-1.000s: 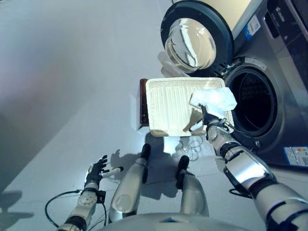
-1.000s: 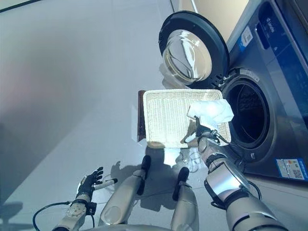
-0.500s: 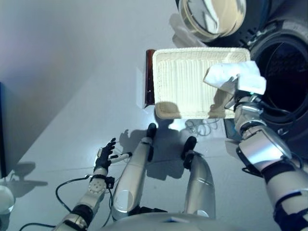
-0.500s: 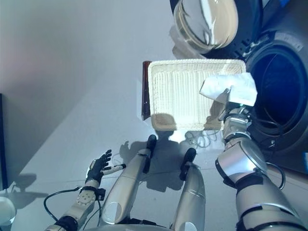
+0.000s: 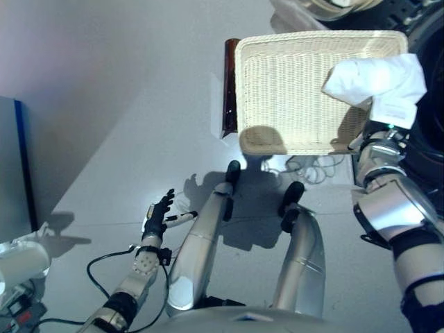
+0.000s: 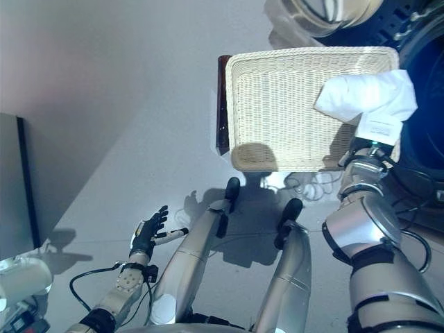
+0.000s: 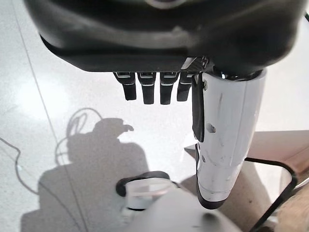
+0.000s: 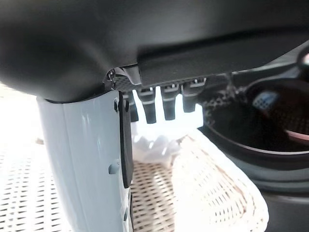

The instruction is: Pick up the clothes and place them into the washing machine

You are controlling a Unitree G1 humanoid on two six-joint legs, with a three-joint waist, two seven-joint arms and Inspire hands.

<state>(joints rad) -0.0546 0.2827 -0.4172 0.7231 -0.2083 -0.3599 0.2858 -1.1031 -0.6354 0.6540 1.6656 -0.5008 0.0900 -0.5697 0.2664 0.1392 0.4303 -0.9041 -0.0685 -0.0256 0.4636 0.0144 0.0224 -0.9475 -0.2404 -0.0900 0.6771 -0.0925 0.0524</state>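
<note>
A white cloth (image 5: 378, 80) hangs over the right edge of the woven basket (image 5: 291, 90), right beside the washing machine's dark drum opening (image 6: 427, 104). My right hand (image 5: 378, 135) is under the cloth and open. In the right wrist view its open fingers are at the cloth (image 8: 154, 142) above the basket's rim (image 8: 217, 193). The basket holds nothing else that I can see. My left hand (image 5: 158, 215) hangs low at the left near the floor, fingers spread and empty.
The basket rests on a dark brown stand (image 5: 229, 90). The machine's round glass door (image 6: 326, 10) stands open at the top edge. A grey panel with a blue edge (image 5: 14, 166) and a white object (image 5: 21, 260) are at the far left.
The whole view has shifted, so the camera moved. My right hand is still at the white cloth, now a little farther right, nearer the drum opening. The left hand stays idle.
</note>
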